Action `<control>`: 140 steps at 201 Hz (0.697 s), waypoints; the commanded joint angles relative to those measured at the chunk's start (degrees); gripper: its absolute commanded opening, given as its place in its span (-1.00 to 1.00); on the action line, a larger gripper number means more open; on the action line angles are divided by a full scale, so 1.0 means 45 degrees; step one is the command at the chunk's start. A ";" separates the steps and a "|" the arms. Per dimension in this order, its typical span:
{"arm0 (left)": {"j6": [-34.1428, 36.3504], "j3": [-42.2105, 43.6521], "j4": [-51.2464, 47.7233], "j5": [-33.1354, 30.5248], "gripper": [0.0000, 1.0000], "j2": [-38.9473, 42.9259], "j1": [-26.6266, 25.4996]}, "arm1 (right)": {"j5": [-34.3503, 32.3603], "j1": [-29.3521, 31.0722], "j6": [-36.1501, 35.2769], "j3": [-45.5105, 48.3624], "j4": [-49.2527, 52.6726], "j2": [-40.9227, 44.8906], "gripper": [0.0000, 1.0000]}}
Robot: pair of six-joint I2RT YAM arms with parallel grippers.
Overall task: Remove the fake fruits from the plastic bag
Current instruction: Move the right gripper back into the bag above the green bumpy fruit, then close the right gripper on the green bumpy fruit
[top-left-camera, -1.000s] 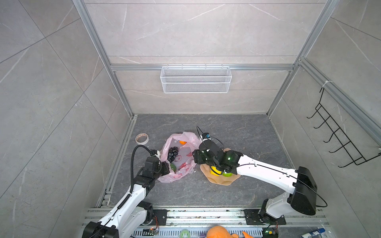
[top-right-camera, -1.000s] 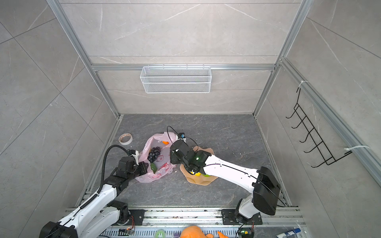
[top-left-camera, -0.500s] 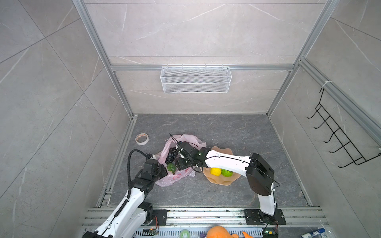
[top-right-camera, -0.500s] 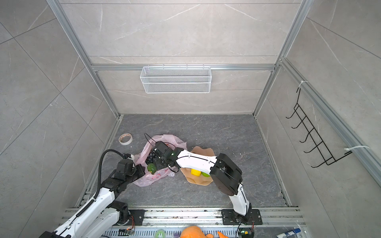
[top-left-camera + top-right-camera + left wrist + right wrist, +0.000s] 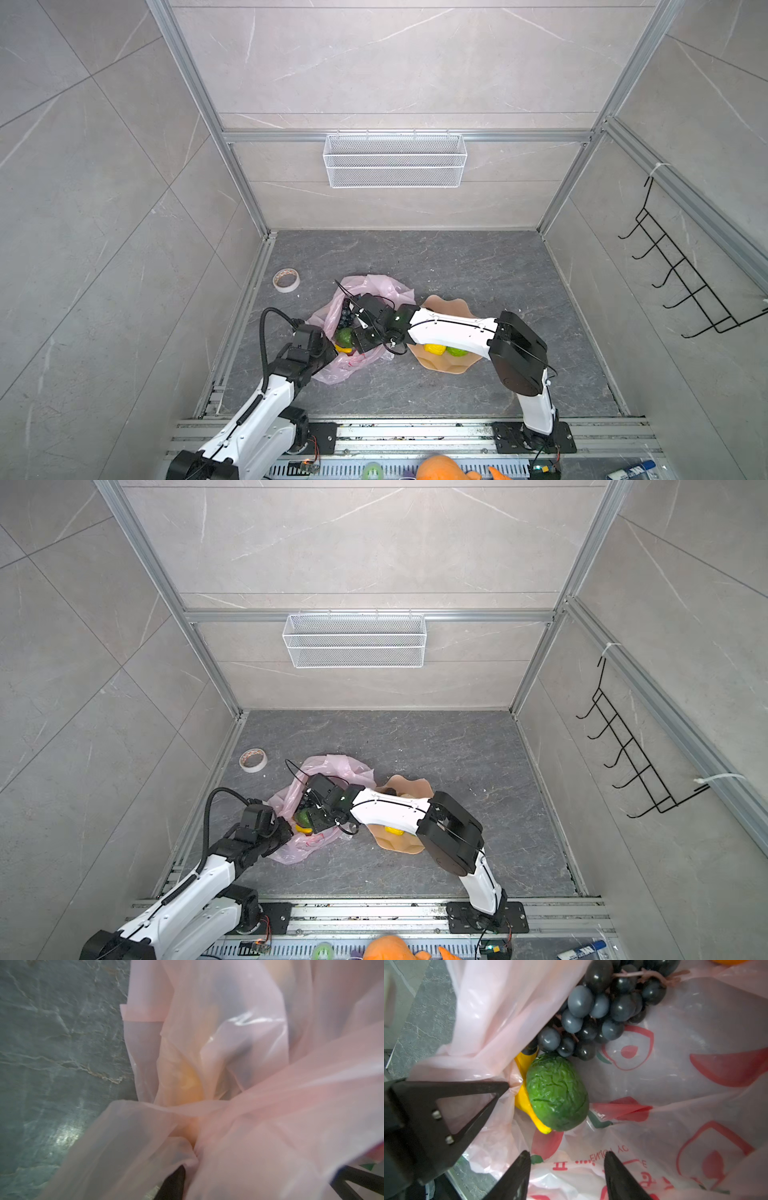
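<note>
Left gripper point(image 5: 331, 352) pinches the rim of the plastic bag point(image 5: 675, 1084); right gripper point(image 5: 568, 1155) gapes empty inside it, over the avocado point(image 5: 557, 1093) lying lengthways along the banana point(image 5: 522, 1095), one end against the grape bunch point(image 5: 602, 1012)

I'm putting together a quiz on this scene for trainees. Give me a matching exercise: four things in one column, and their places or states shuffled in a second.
Things:
1. green wrinkled fruit
2. yellow lemon
3. tape roll
4. left gripper

Places or states:
A. on the peach plate
B. shut on the edge of the pink bag
C. inside the pink bag, beside the grape bunch
D. on the floor, apart from the bag

Pairs: 1-C, 2-A, 3-D, 4-B.
</note>
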State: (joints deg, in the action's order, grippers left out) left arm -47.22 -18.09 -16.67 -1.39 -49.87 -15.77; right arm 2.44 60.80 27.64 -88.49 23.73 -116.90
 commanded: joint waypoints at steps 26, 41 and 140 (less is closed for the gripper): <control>-0.0064 0.0013 0.0309 0.0095 -0.73 -0.0382 -0.0031 | -0.0102 -0.0002 -0.0735 -0.1148 0.0427 -0.0967 0.36; -0.0009 0.0034 0.0336 0.0084 -0.73 -0.0346 -0.0026 | -0.0373 -0.0013 -0.1082 -0.1784 0.0884 -0.1487 0.42; 0.0072 0.0233 0.0481 0.0113 -0.74 -0.0018 -0.0015 | -0.0415 -0.0024 -0.2138 -0.4124 0.2122 -0.3464 0.47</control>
State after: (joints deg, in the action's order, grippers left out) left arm -47.37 -17.28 -14.92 -1.30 -50.02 -15.77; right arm 1.08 60.77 19.44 -104.36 30.39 -130.23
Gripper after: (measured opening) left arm 0.133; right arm 0.746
